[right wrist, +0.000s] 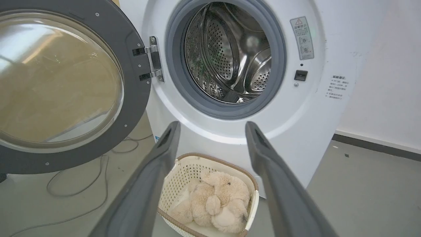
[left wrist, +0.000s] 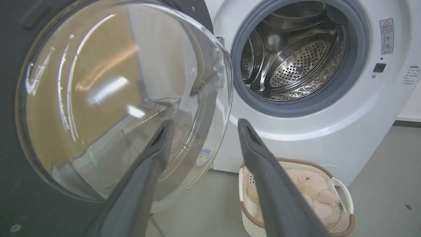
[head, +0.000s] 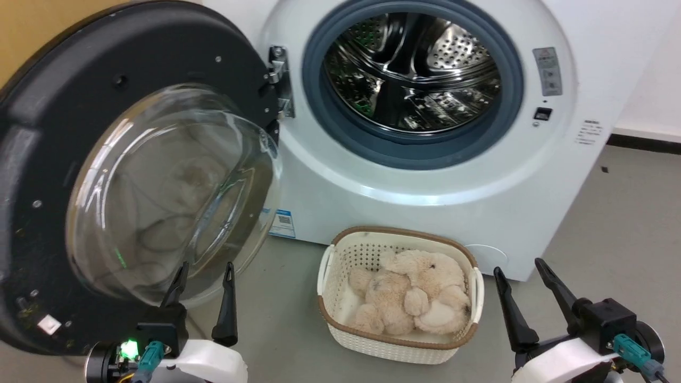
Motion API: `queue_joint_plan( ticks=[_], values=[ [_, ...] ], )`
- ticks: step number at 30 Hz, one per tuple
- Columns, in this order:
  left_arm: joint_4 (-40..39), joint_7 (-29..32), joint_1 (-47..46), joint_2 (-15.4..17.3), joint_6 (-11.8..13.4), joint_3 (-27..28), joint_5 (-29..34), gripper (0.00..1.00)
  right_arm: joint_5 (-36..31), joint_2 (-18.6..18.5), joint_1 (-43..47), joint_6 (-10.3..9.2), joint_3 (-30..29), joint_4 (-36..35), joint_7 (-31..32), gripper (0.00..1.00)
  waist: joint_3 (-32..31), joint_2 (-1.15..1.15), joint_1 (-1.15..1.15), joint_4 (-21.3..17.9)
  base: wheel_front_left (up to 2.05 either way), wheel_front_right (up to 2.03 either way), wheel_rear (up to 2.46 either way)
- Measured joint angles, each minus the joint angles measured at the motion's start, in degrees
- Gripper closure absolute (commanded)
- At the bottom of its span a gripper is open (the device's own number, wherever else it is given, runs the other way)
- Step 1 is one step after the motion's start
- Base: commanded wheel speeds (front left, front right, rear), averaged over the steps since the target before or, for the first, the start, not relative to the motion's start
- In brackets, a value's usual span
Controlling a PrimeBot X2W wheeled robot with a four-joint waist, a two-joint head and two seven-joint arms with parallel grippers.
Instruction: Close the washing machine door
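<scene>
The washing machine door (head: 138,175) is swung wide open to the left, its black rim and bulging clear glass bowl (left wrist: 125,95) facing me; its metal hinge (head: 279,80) joins it to the white washing machine (head: 415,191). The steel drum (head: 412,72) shows inside the blue-grey gasket. My left gripper (head: 207,268) is open, low in the head view, its fingertips just in front of the glass bowl's lower edge. At the lower right my right gripper (head: 518,266) is open beside the machine's front corner, holding nothing. The door (right wrist: 65,82) and drum (right wrist: 227,52) also show in the right wrist view.
A white woven basket (head: 399,340) with a beige plush toy (head: 409,292) sits on the grey floor in front of the machine, between the grippers. A cable (right wrist: 82,184) lies on the floor under the door. A white wall stands at the right.
</scene>
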Motion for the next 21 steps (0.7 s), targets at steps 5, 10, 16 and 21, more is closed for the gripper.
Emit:
queue_joint_plan(
  ticks=[5, 10, 16, 21],
  values=[
    [-0.3, -0.5, 0.2, 0.0, 0.3, 0.2, -0.5, 0.0, 0.3, 0.0, 0.0, 0.0, 0.7, 0.4, -0.7, 0.0, 0.2, 0.0, 0.0, 1.7, 0.0, 0.0, 0.0],
    [-1.1, -1.3, 0.4, 0.0, 1.1, 0.4, -1.1, 0.0, 0.5, 0.0, -0.2, 0.0, 1.9, 1.2, -1.3, 0.0, 0.6, 0.0, 0.0, 3.1, 0.0, 0.0, 0.0],
    [-2.1, -2.0, 1.4, 0.0, 2.1, 0.7, -1.6, 0.0, 1.1, -0.2, -1.4, 0.0, 3.3, 2.3, -2.0, 0.0, 1.1, 0.0, 0.0, 4.9, 0.0, 0.0, 0.0],
    [-2.7, -2.5, 1.7, 0.0, 2.7, 0.9, -2.0, 0.0, 2.0, -0.5, -2.5, 0.0, 4.4, 3.0, -2.5, 0.0, 1.5, 0.0, 0.0, 6.3, 0.0, 0.0, 0.0]
  ],
)
